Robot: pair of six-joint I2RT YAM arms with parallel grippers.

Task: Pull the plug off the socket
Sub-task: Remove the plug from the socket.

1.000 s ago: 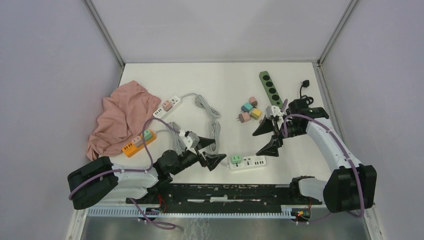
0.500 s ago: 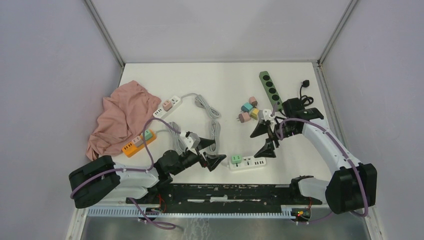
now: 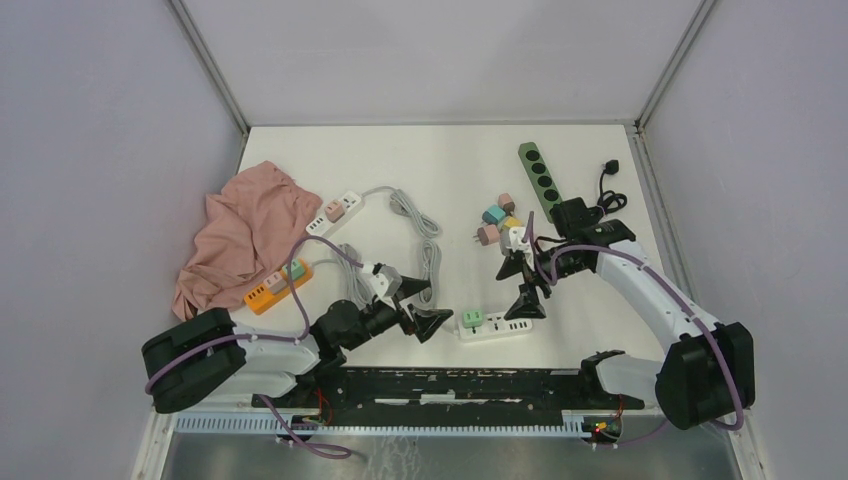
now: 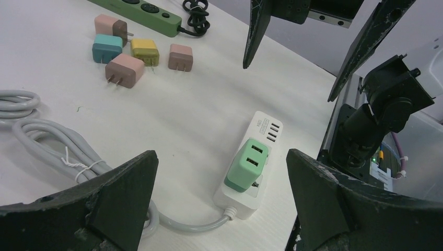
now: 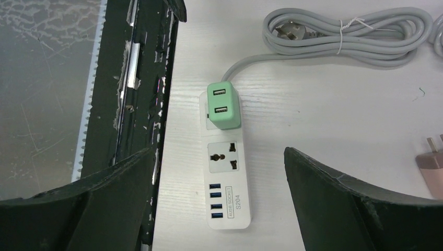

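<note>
Both end effectors are spread wide, nothing in either. The green plug (image 5: 222,106) sits seated in the white power strip (image 5: 227,201), which lies on the counter (image 3: 420,170) near its front edge, between the two arms. The right end effector (image 3: 505,295) hovers over the strip, its fingers straddling it from above. The left end effector (image 3: 438,303) hovers near the cord end where the plug stands.

As I read it, the job calls for a split. One arm pins the strip down on its bare USB end, and the other closes on the plug's flat sides and draws straight up without twisting. Grip low on the plug body and hold the strip firm, or the light strip may lift along.
</note>
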